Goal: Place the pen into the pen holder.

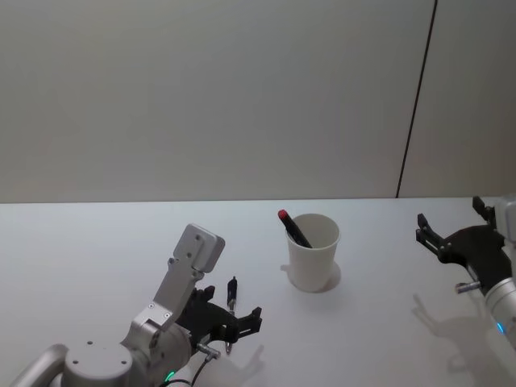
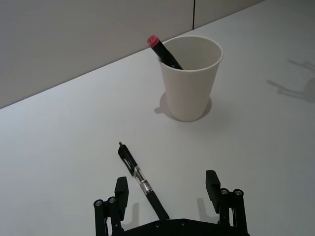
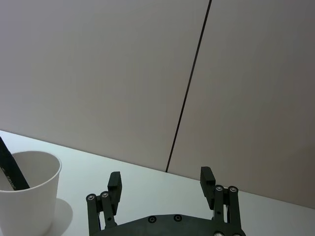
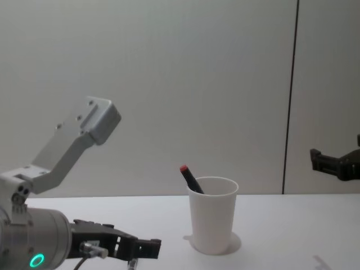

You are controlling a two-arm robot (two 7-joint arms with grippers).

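- The pen (image 2: 140, 179) lies flat on the desk (image 2: 59, 147), near the pen holder (image 2: 189, 83) but apart from it, and is not gripped.
- The pen holder stands upright with a red-capped pen (image 2: 162, 50) leaning on its rim. The rest of the mouth is free, so there is room for a second drop.
- The left claw (image 2: 167, 181) is spread wide and low, with its fingers (image 2: 121, 189) either side of the pen's barrel. It looks lined up for a cross-barrel pinch.
- The right claw (image 3: 160, 178) is also spread and holds nothing. It sits raised off the desk to the cup's right, likely parked clear of the path.
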